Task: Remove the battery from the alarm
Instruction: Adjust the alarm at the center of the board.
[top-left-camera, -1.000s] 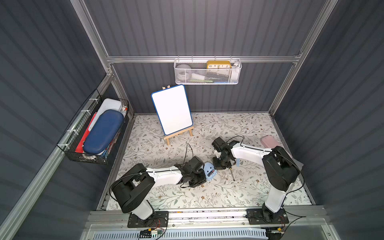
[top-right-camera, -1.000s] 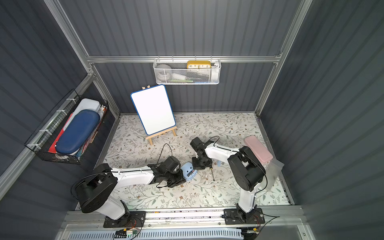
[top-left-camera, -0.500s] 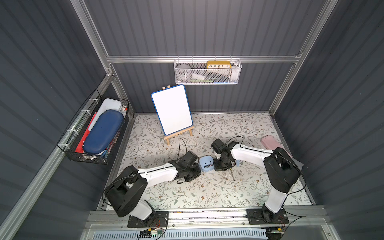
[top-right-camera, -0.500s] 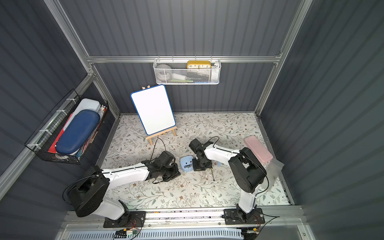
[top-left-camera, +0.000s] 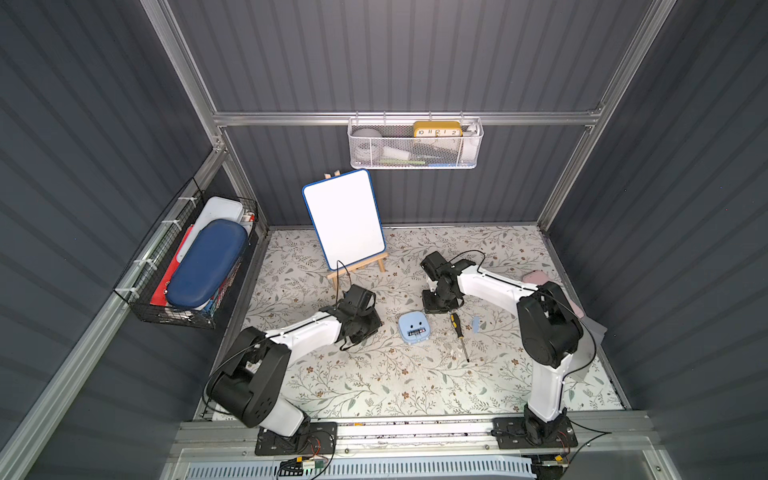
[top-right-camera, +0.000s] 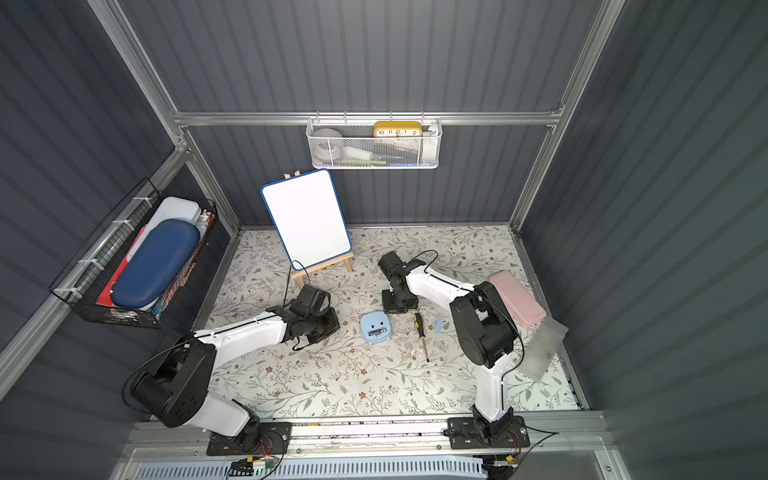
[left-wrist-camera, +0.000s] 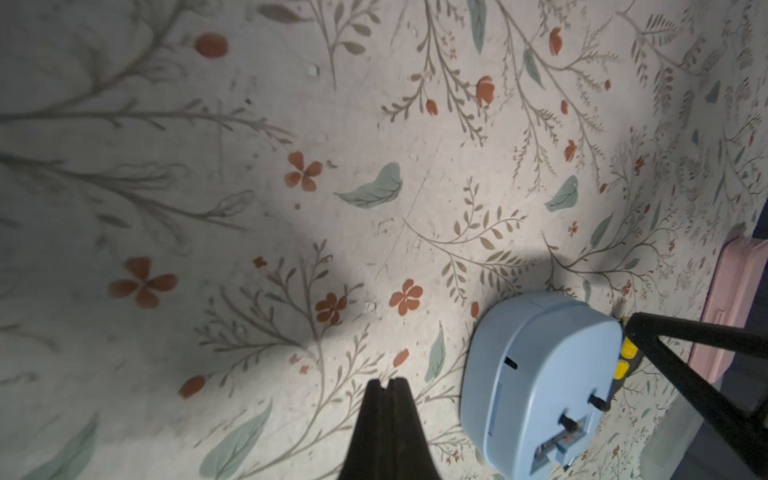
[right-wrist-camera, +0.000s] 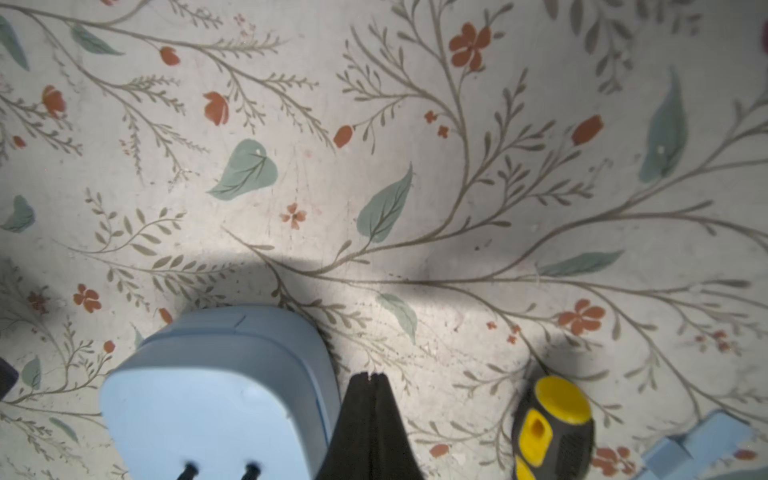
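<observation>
The alarm is lying back-up on the table, with the battery sitting in its slot. A screwdriver is lying just to its right. The left gripper is waiting left of the alarm, jaws pressed together and empty. The right gripper is waiting just beyond the alarm, likewise closed and holding nothing.

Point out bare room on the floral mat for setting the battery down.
Free: the floral mat strip between the light-blue rounded alarm and the front aluminium rail. Crowded around the alarm: black-and-yellow screwdriver, small blue cover, left gripper, right gripper.
</observation>
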